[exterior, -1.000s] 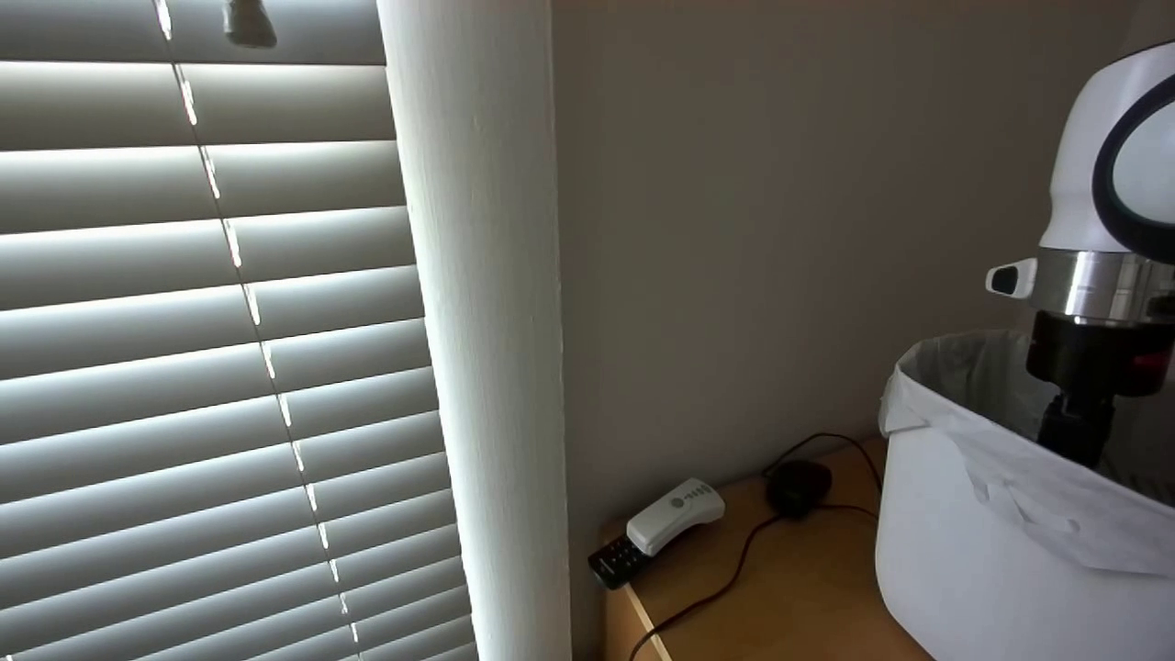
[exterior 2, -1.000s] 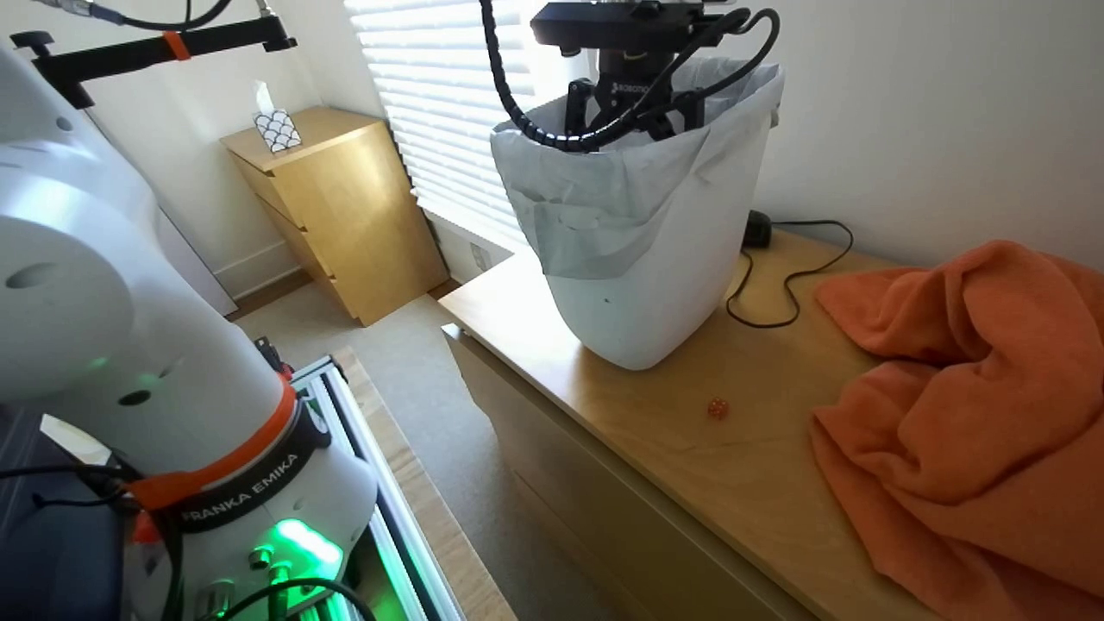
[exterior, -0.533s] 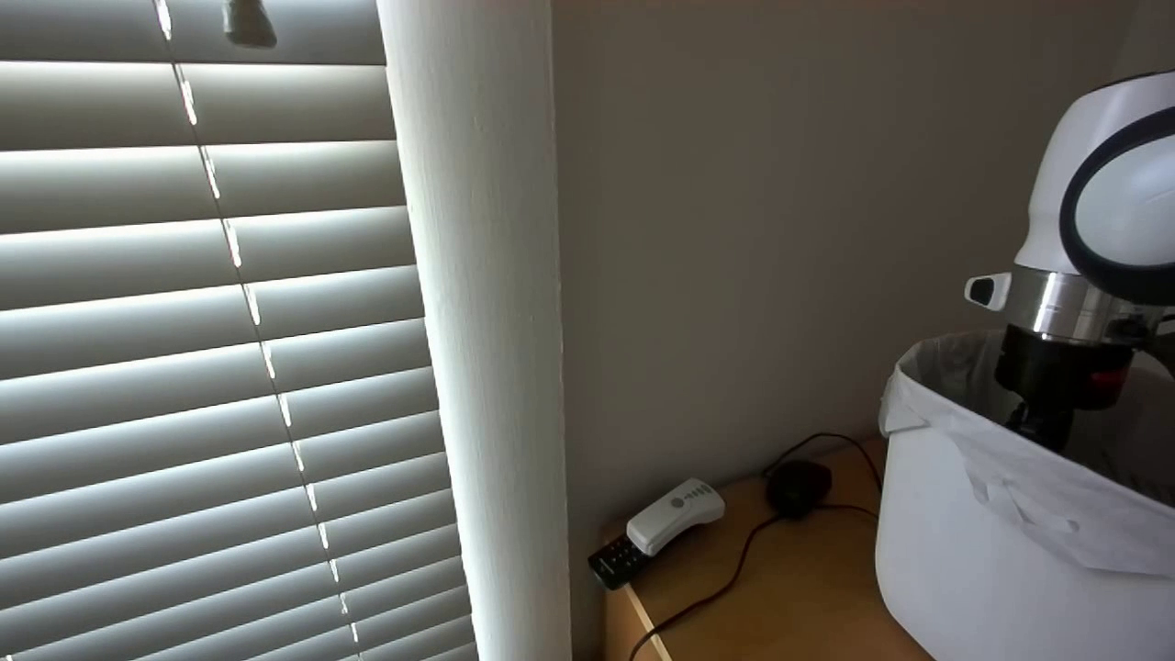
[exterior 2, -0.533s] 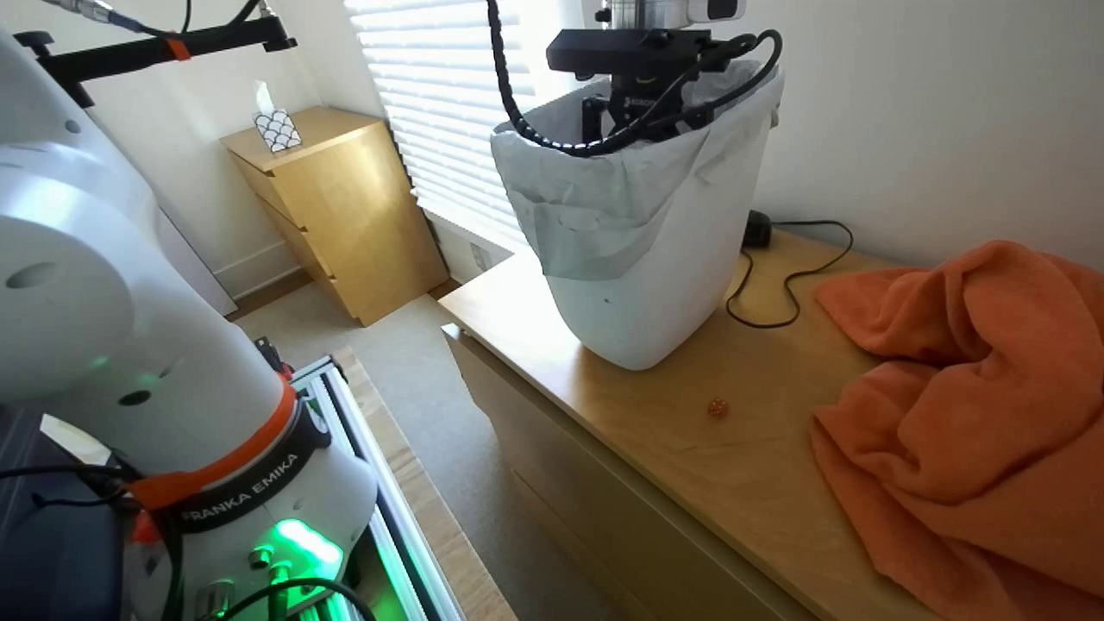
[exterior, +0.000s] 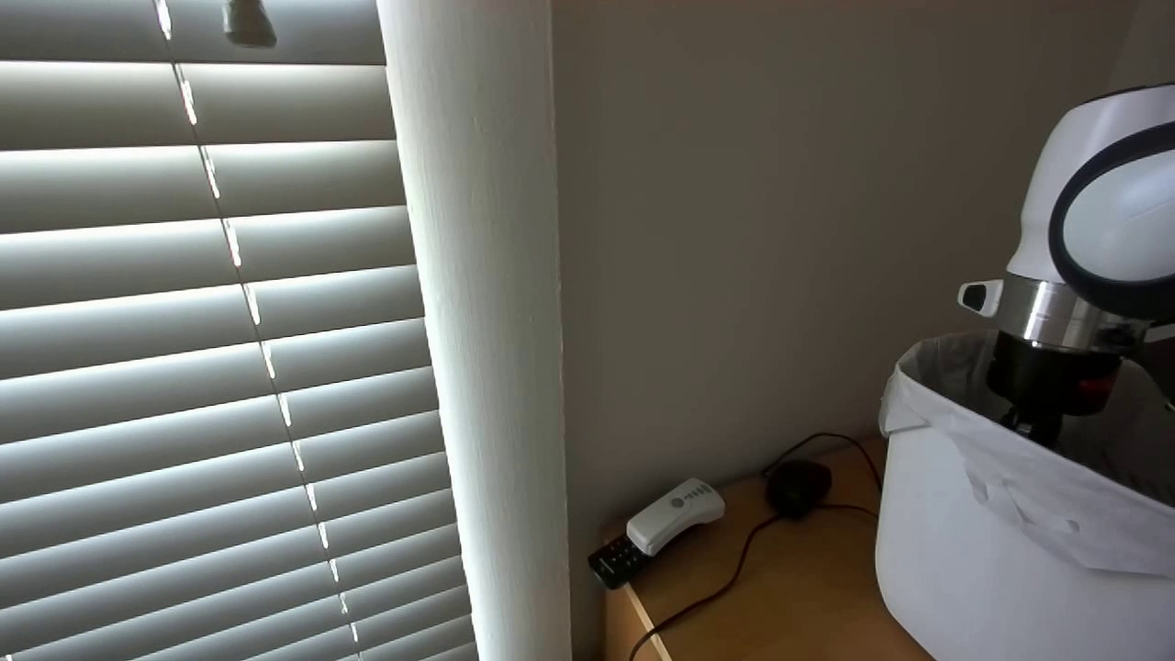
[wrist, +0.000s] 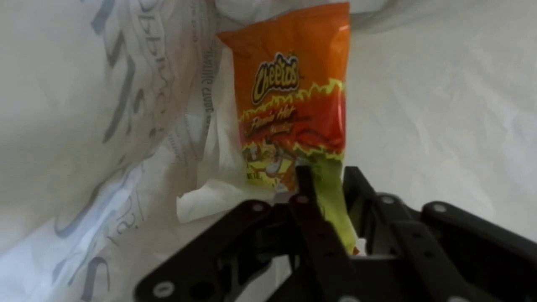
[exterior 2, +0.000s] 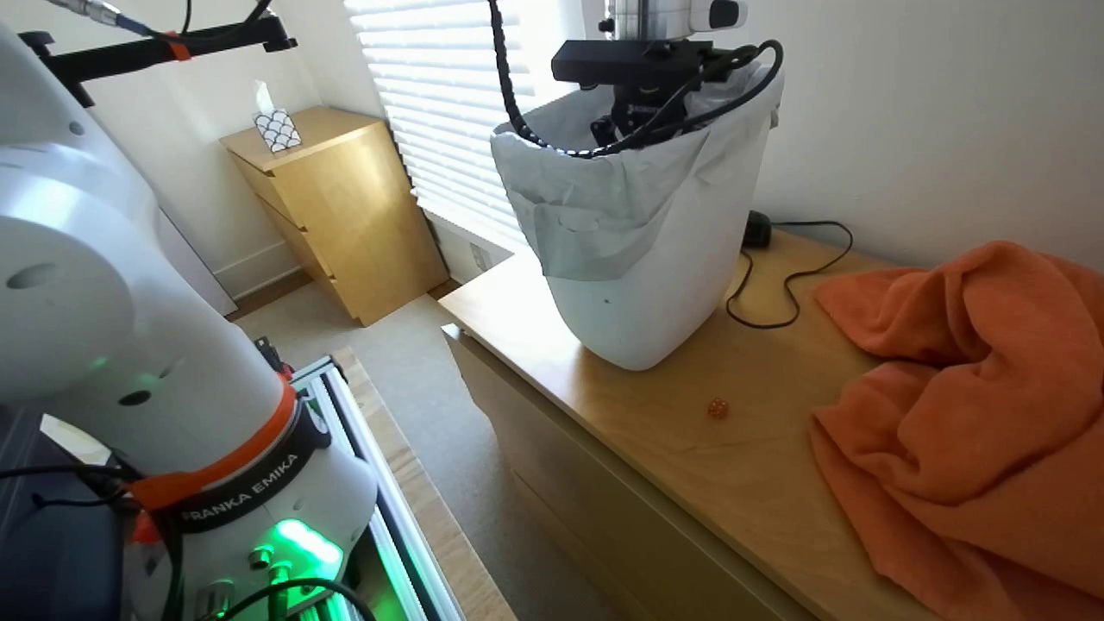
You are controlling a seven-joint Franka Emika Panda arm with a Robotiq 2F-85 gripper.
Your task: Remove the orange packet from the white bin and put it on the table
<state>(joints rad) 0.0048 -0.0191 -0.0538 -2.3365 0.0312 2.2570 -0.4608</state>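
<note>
Orange packet [wrist: 293, 100] is sitting inside the lined white bin [exterior 2: 660, 302]. Gripper [wrist: 329, 172] is hanging down inside, fingertips standing close, packet's lower part showing between them; can't tell whether they're pinching it. Bin is standing on the table [exterior 2: 750, 483]. Small reddish piece [exterior 2: 718, 408] is lying near it, orange cloth [exterior 2: 975, 423] lying bunched. White remote [exterior: 676, 514] is overlapping a black remote [exterior: 618, 561].

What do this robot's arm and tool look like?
The arm is white and rounded, with an orange strap and black "FRANKA EMIKA" band near its base and a silver wrist ring. The tool is black, its linked fingers dotted with pale round pins. A ribbed black cable loops past it.
</note>
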